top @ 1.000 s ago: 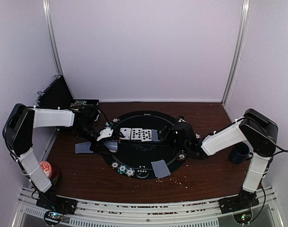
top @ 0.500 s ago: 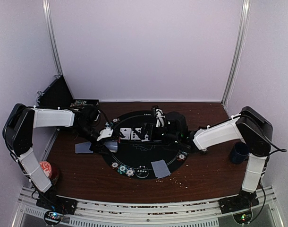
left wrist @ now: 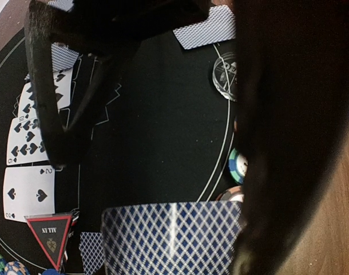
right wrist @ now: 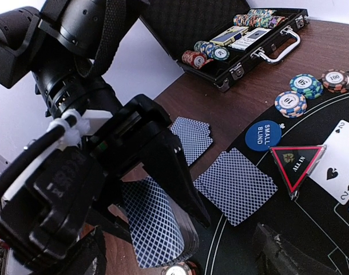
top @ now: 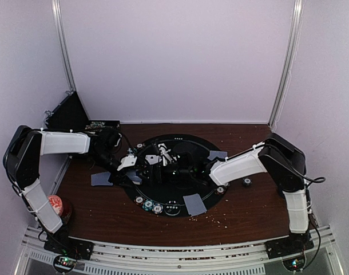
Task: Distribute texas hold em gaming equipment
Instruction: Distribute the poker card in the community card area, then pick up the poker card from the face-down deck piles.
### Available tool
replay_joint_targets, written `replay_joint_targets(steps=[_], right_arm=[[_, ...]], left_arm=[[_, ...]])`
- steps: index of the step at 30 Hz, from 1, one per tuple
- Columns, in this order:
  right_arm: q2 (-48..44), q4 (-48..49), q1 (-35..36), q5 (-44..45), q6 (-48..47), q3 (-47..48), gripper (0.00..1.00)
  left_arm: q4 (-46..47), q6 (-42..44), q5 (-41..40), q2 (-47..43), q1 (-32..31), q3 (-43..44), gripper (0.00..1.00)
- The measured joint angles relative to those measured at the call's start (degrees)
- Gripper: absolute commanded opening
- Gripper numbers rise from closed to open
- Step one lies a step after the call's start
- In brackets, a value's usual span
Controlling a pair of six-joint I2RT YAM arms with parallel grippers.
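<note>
Reaching far left across the round black mat (top: 189, 142) in the top view, the right gripper (top: 163, 161) now sits over the mat's left-centre, just beside the left gripper (top: 133, 167). A second ago it was back at the mat's right edge, and half a second ago it was mid-mat. The left arm has the same pose in all three frames. A right-side card (top: 217, 154) lies face-down on the mat where none showed earlier. The near-edge card (top: 194, 204), the off-mat card (top: 101, 179) on the table (top: 249, 217) and the chips (top: 149, 205) at the near-left rim are all unmoved. A red-topped can (top: 56, 204) stands by the left arm's base. In the left wrist view, the left gripper pinches a deck (left wrist: 171, 238) of blue-backed cards at the frame bottom, above the mat. A row of spade cards (left wrist: 31, 143) lies face-up on the left, with the red triangle marker (left wrist: 50, 235) just below them and a teal chip (left wrist: 238, 163) at the rim. The right gripper's dark fingers (left wrist: 46, 103) are spread in a V over the spade cards. In the right wrist view, its own fingertips (right wrist: 283, 252) are wide apart at the frame bottom and empty, with the left gripper and deck right in front. A blue small-blind button (right wrist: 263, 136) sits beside the marker, chip stacks (right wrist: 305, 85) lie further back, and an open case (right wrist: 243, 34) holding more chips is behind.
</note>
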Motion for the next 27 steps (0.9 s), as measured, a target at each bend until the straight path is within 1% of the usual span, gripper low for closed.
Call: replay_joint_targets(steps=[7,12,14,15,18,21,27], right_arm=[[4.61,-4.37,0.59,1.64,-1.77,5.62,0.82],[5.35,-6.8,0.7,4.79,-2.75,6.45,0.66],[5.33,-6.91,0.7,5.86,-3.08,6.58,0.57],[5.35,-6.84,0.7,6.03,-3.13,6.6,0.55],[5.33,-6.73,1.2,7.1,-3.74,6.69,0.52],[5.33,-6.58,1.31,7.17,-4.24,6.69,0.46],[5.29,-6.19,1.31,6.58,-5.22,6.56,0.43]], left_arm=[[0.0,0.02,0.04,0.0,-0.02,0.0,0.47],[0.0,0.15,0.04,0.0,-0.02,0.0,0.47],[0.09,0.17,0.0,0.0,0.0,0.0,0.47],[0.33,0.15,-0.15,0.0,0.0,0.0,0.47],[0.46,0.15,-0.37,0.0,0.0,0.0,0.47],[0.5,0.17,-0.52,0.0,0.0,0.0,0.47],[0.66,0.15,-0.59,0.0,0.0,0.0,0.47]])
